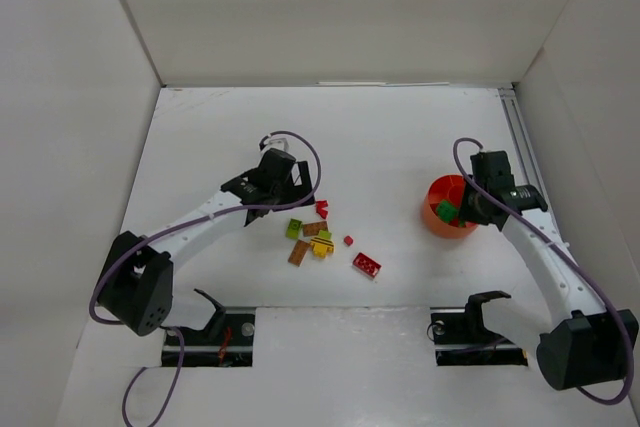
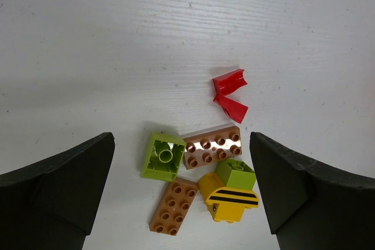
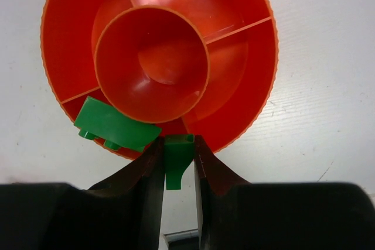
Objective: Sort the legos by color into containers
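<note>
My right gripper [image 3: 178, 150] is shut on a small green lego [image 3: 177, 159] and holds it over the near rim of the orange-red divided bowl [image 3: 246, 86], which also shows in the top view [image 1: 435, 215]. Another green lego [image 3: 114, 126] lies across the bowl's near compartment. My left gripper [image 2: 181, 168] is open above a cluster on the table: a lime brick [image 2: 163, 156], two orange-brown plates [image 2: 212, 146] [image 2: 174, 205], a yellow striped piece [image 2: 230, 202] under a lime block [image 2: 235, 174], and two red pieces [image 2: 229, 93].
In the top view a red studded brick [image 1: 366, 265] and a tiny red piece [image 1: 348, 240] lie right of the cluster. White walls enclose the table on the left, back and right. Two arm mounts sit at the near edge.
</note>
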